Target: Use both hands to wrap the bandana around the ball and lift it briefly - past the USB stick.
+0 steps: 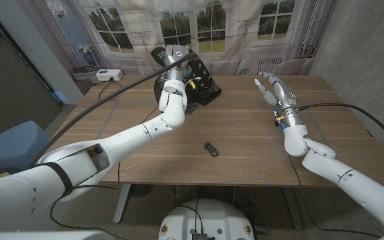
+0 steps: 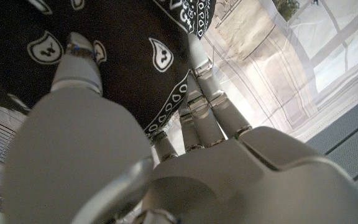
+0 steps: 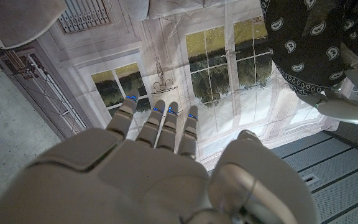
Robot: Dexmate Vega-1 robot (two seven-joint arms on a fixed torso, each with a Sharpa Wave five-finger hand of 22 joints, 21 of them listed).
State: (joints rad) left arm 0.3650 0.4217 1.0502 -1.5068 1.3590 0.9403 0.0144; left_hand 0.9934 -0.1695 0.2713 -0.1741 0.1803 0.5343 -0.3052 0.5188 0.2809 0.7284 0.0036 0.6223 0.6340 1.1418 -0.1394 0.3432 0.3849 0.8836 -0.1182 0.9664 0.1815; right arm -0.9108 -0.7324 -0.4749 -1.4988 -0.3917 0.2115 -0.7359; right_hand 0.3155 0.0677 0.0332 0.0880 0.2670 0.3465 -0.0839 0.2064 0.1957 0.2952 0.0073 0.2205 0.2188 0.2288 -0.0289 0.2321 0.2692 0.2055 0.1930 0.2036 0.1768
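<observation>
- At the near middle of the brown wooden table (image 1: 245,133): a small dark USB stick (image 1: 211,149) lies flat, clear of both arms.
- Mid-table, right side: the right robot hand (image 1: 270,88) is raised, fingers spread, holding nothing.
- At the far edge: the left robot hand (image 1: 173,61) grips the black paisley-patterned cloth bandana (image 1: 202,81), bunched there; the ball cannot be made out.

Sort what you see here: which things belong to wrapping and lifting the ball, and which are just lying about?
Job: bandana, left hand on it, right hand open. The ball cannot be made out.
Lying about: USB stick, white box, black cable.
</observation>
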